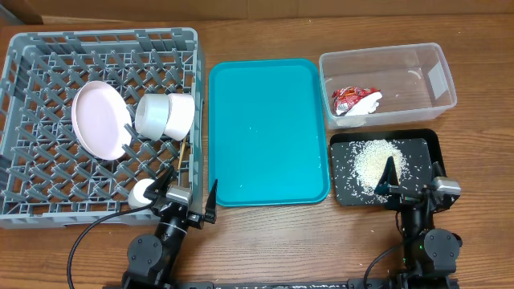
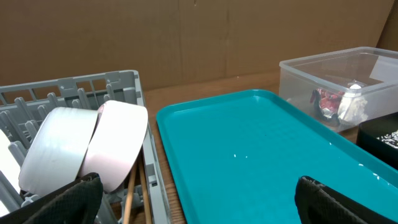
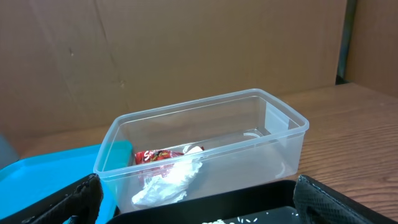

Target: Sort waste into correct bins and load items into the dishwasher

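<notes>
Nearest, the left gripper [image 1: 189, 195] and the right gripper [image 1: 414, 178] both stand with jaws spread wide, holding nothing. Under the right one, rice grains [image 1: 373, 159] lie heaped in the black tray [image 1: 430, 143]. The teal tray [image 1: 265, 132] sits mid-table. In the grey dish rack [image 1: 48, 64] stand a pale pink plate [image 1: 100, 120], two white dishes [image 1: 165, 115] and chopsticks [image 1: 183, 152]. Farthest, the red-and-white wrapper [image 1: 353, 100] lies in the clear tub [image 1: 434, 60].
</notes>
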Robot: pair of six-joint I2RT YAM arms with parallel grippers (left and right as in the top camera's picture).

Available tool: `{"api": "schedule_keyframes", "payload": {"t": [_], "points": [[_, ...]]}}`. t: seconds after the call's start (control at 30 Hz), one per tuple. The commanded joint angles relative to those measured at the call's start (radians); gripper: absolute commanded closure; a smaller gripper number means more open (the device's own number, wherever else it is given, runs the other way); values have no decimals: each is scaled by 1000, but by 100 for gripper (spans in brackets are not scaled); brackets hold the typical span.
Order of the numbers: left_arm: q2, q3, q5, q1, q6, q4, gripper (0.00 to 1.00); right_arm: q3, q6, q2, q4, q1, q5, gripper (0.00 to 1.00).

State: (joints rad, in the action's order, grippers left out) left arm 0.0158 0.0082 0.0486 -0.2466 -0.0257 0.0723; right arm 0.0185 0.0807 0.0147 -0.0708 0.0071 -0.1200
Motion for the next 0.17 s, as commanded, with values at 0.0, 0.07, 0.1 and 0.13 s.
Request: {"api": "schedule_keyframes", "payload": {"t": [0.0, 0.07, 0.1, 0.13], "points": [[-4, -3, -7, 6, -4, 3, 0, -11, -3, -12, 5, -3, -10, 0], [-4, -3, -7, 6, -4, 3, 0, -11, -3, -12, 5, -3, -10, 0], [-4, -3, -7, 6, -4, 3, 0, -11, -3, -12, 5, -3, -10, 0], [-4, -3, -7, 6, -5, 3, 0, -11, -3, -12, 5, -3, -10, 0]]}}
